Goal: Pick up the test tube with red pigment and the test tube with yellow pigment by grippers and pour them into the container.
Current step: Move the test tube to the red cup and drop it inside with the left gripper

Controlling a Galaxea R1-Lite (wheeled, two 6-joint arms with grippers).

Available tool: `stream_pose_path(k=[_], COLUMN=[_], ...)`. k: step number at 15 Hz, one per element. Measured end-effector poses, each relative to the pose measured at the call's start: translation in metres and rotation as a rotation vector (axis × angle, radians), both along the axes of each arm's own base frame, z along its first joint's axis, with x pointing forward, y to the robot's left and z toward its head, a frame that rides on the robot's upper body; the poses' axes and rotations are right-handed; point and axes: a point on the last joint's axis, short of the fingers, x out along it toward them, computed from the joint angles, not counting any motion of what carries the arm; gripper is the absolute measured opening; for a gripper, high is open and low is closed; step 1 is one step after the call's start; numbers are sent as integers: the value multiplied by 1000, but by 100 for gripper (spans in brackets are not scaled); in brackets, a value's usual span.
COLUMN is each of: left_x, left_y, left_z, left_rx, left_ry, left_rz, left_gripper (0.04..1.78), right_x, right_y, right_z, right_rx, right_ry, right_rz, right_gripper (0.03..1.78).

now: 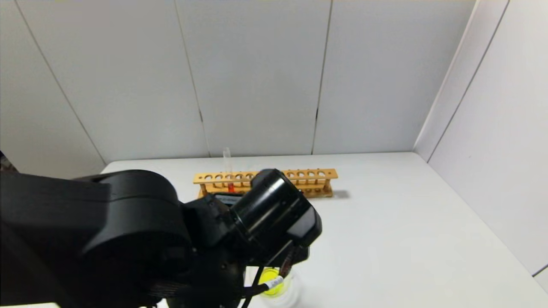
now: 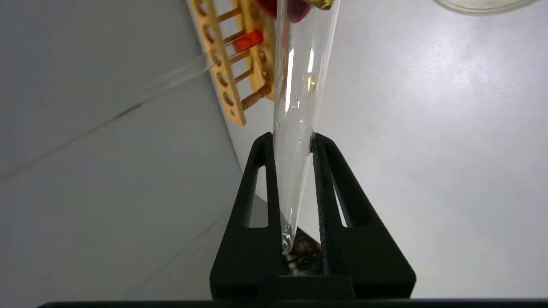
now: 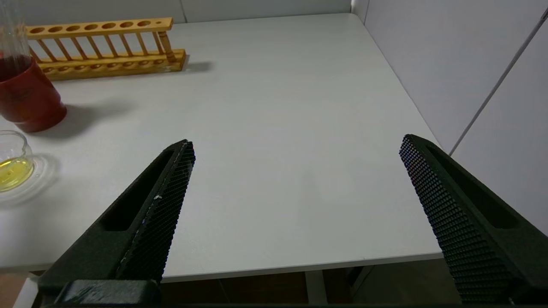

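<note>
My left gripper (image 2: 292, 139) is shut on the test tube with yellow pigment (image 2: 299, 77), a clear tube with only a yellow trace at its far end. That end is in the air, with a dark red cup (image 3: 28, 100) on the table beyond it; the tube (image 3: 9, 36) is held tilted. The container (image 3: 23, 149), a small glass beaker, holds yellow liquid and stands near the front edge (image 1: 292, 294), partly hidden by my left wrist (image 1: 274, 214). The test tube with red pigment (image 1: 230, 186) stands in the wooden rack (image 1: 314, 182). My right gripper (image 3: 297, 143) hangs open and empty above the table's front right edge.
The wooden rack (image 3: 102, 47) runs along the back of the white table (image 1: 406, 239), close to the wall panels. The red cup sits between the rack and the beaker. A side wall (image 1: 492, 149) bounds the table on the right.
</note>
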Motion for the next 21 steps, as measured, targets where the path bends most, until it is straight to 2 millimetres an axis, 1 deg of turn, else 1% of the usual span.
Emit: stream_pose_path(k=[2, 4, 7, 9, 11, 13, 16, 18, 21], left_x=[-4, -8, -10, -9, -6, 2, 25, 40, 64], left_y=[11, 17, 14, 12, 11, 15, 26, 30, 28], left_z=[17, 27, 40, 42, 34, 24, 20, 18, 13], left_rx=[-159, -369, -757, -976, -1141, -1258, -1409, -1460, -1505], left_ry=[-7, 2, 22, 31, 28, 22, 32, 22, -35], left_rz=[46, 135, 246, 286, 329, 364, 355, 345, 352], left_gripper=[29, 29, 29, 29, 29, 29, 29, 29, 29], right_x=[0, 0, 0, 0, 0, 0, 0, 0, 0], right_y=[0, 0, 0, 0, 0, 0, 0, 0, 0], right_z=[0, 0, 0, 0, 0, 0, 0, 0, 0], right_rx=[0, 0, 0, 0, 0, 0, 0, 0, 0], right_ry=[0, 0, 0, 0, 0, 0, 0, 0, 0], right_rz=[0, 0, 0, 0, 0, 0, 0, 0, 0], right_gripper=[175, 175, 175, 175, 175, 175, 175, 175, 175])
